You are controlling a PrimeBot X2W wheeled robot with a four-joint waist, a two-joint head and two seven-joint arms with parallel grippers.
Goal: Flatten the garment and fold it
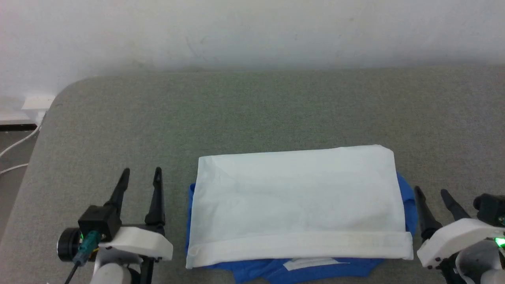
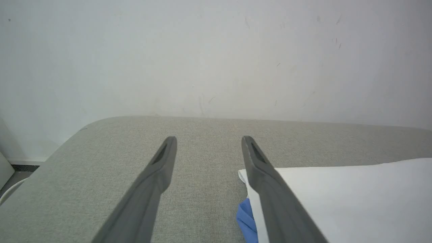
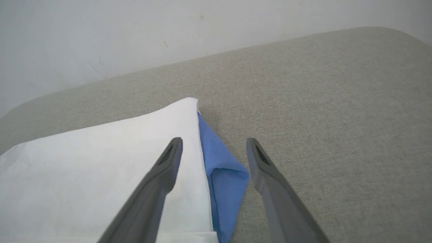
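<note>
Near the front edge of the grey-green padded table (image 1: pixel 252 110), a little right of its middle, the T-shirt (image 1: pixel 296 197) lies as a flat white rectangle with its long sides running left to right and its hem band (image 1: pixel 300 241) toward the robot. Blue sleeve cloth (image 1: pixel 408 197) pokes out past both short edges and along the near edge, where a pale neck label (image 1: pixel 315 263) shows. From that I judge the body to be folded over the shoulders, with at least one more fold to make. The left gripper (image 1: pixel 141 170) sits just beside the shirt's left edge, fingers spread and empty. The right gripper (image 1: pixel 430 191) flanks the right edge, also spread and empty. In its wrist view one finger lies over the white panel, the other over bare table, with the blue corner between them. Flanking both short edges suits taking an end in each gripper. Bare table runs from the far edge to the wall (image 1: pixel 252 31) and left to the rounded corner, but the near side is tight.
</note>
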